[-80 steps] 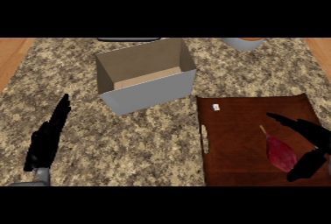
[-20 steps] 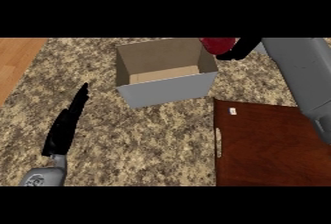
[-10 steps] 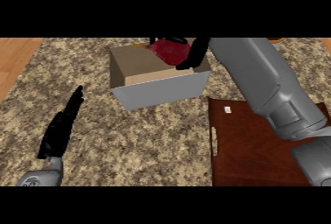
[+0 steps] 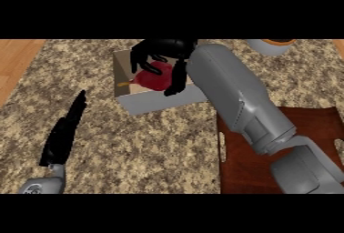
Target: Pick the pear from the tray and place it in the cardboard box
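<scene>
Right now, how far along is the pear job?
Done: the pear is off the tray and over the open cardboard box. In hand: the right hand has its fingers curled round it. Left: release it into the box. The left hand rests open over the counter.

This looks like a home kitchen. The bench (image 4: 168,132) has a speckled brown-and-cream granite top, the kind fitted as a kitchen worktop, and a strip of warm wooden floor (image 4: 13,63) shows along its left side. A dark wooden tray (image 4: 245,175) lies on the stone, and the rim of a pale grey bowl (image 4: 269,45) stands at the far edge.
</scene>
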`<state>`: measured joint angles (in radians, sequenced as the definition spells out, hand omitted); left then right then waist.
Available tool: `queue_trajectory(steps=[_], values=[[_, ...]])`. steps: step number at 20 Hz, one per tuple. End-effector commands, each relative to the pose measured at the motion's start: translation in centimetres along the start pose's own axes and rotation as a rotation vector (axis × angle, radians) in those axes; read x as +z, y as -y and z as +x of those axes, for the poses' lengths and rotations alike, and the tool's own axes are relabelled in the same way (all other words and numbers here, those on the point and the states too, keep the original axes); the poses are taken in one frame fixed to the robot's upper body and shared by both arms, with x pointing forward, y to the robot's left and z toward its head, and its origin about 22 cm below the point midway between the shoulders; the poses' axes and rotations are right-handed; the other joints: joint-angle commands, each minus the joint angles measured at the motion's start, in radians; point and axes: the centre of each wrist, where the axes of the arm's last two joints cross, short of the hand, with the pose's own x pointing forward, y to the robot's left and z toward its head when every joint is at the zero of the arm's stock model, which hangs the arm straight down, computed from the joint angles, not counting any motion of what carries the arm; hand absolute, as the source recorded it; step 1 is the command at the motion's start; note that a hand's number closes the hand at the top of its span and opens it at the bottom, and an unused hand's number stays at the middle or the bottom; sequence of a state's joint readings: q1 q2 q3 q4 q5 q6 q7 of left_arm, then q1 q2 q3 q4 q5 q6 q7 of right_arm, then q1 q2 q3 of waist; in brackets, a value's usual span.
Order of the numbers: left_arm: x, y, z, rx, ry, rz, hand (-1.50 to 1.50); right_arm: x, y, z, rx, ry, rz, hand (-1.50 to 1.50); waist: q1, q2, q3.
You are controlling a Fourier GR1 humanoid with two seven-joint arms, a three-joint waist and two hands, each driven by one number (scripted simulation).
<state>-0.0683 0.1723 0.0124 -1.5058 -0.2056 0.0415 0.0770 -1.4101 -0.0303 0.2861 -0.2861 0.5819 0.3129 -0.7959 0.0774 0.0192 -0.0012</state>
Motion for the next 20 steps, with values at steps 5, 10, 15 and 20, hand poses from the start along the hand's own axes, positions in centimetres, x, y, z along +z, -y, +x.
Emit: queue_trajectory(steps=[5,10,15,20], values=[[-0.5,0.0,1.1,0.000,0.006,-0.008,0.00,0.6,-3.5,-1.7,-0.090,-0.035,0.046,-1.50,0.012,0.005,0.000],[-1.3,-0.2,1.6,0.003,0.018,-0.042,0.00,0.7,-3.2,-1.6,-0.277,-0.014,-0.116,-1.50,0.047,0.009,0.000],[-0.6,-0.5,1.0,-0.005,0.028,-0.014,0.00,1.5,-2.9,-2.4,-0.508,-0.027,-0.284,-1.50,0.036,0.013,0.000],[-0.7,-0.9,1.3,-0.012,0.031,-0.003,0.00,2.6,-1.4,-2.8,-0.707,-0.006,-0.377,-1.50,0.027,0.021,0.001]])
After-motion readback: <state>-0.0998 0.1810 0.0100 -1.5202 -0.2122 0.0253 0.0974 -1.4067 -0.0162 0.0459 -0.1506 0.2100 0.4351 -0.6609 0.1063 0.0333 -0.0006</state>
